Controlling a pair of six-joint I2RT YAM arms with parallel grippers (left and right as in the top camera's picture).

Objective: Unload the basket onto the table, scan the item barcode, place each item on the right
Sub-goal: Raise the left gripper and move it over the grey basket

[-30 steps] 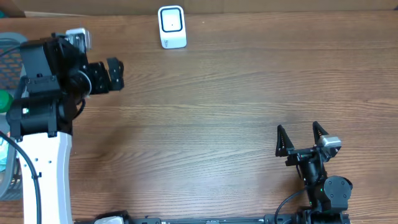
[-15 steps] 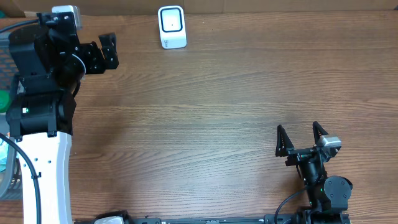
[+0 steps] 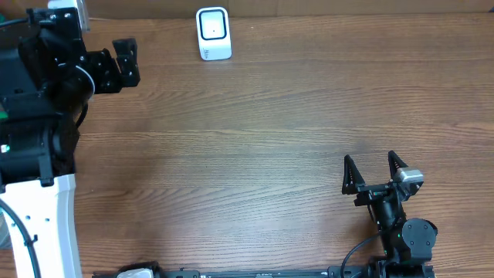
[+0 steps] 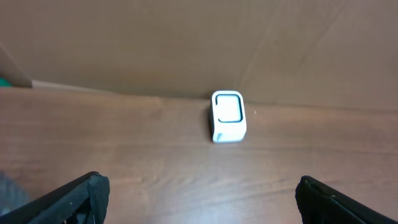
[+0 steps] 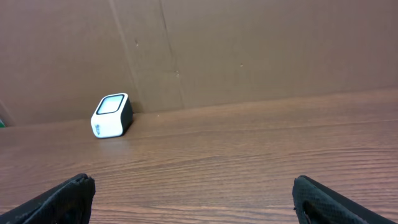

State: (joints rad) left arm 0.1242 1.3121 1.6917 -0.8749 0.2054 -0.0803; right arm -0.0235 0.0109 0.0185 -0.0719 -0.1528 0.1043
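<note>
The white barcode scanner (image 3: 214,32) stands at the back of the wooden table, its dark-framed window facing up; it also shows as the scanner (image 4: 228,116) and the scanner (image 5: 112,115) in the two wrist views. No item to scan is in view. My left gripper (image 3: 129,61) hovers at the back left, left of the scanner, open and empty (image 4: 199,183). My right gripper (image 3: 370,159) hovers near the front right, open with nothing between its fingers (image 5: 193,182).
A brown cardboard wall (image 4: 186,43) runs along the table's back edge, just behind the scanner. The bulky left arm body (image 3: 38,100) covers the table's left side. A small green shape (image 4: 5,81) shows at the far left.
The left arm has swung toward the back left, carrying its open gripper away from the table's middle. The right arm has not moved.
</note>
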